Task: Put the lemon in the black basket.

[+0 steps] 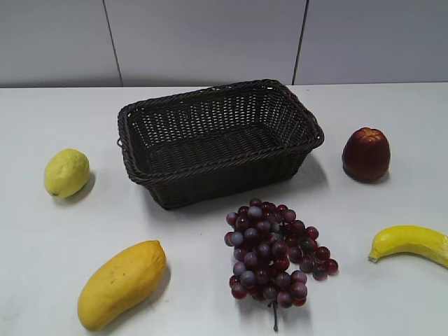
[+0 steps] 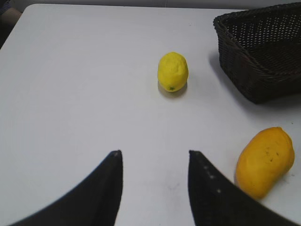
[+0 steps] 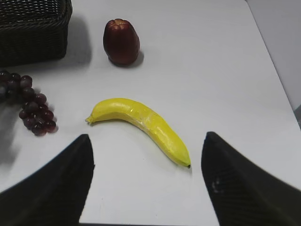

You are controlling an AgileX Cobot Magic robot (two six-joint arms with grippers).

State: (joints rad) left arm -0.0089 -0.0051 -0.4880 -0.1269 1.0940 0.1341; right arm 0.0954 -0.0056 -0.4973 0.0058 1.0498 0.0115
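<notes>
Table [image 1: 392, 294]: white, carries everything in view.
Basket [image 1: 217, 178]: dark wicker, empty, centre rear of the table; only a corner shows in each wrist view.
Mango [image 1: 120, 283]: front left, nearer the left pincer than the lemon is, lying right of the approach line.
Grapes [image 1: 274, 253]: just in front of the basket, well apart from the lemon.
Banana [image 1: 410, 243]: front right, cut off by the frame edge in the exterior view.
Red fruit [image 1: 366, 154]: right of the basket, upright.
Lemon [image 1: 67, 173]: on the table left of the basket, apart from it, untouched — the task is judged not yet begun.
Left pincer [image 2: 155, 162]: fingers part open, nothing between them, lemon ahead and near centre of its view.
Right pincer [image 3: 146, 143]: fingers spread wide, empty, over the banana side.
Risk 1: the rounded lemon may roll or squirt out if the fingers close off-centre.
Risk 2: a low carry could catch the basket rim and shove the basket.
Risk 3: a drift to the right could nudge the mango.
Hidden: neither arm shows in the exterior view — pincer height above the table cannot be told.
</notes>
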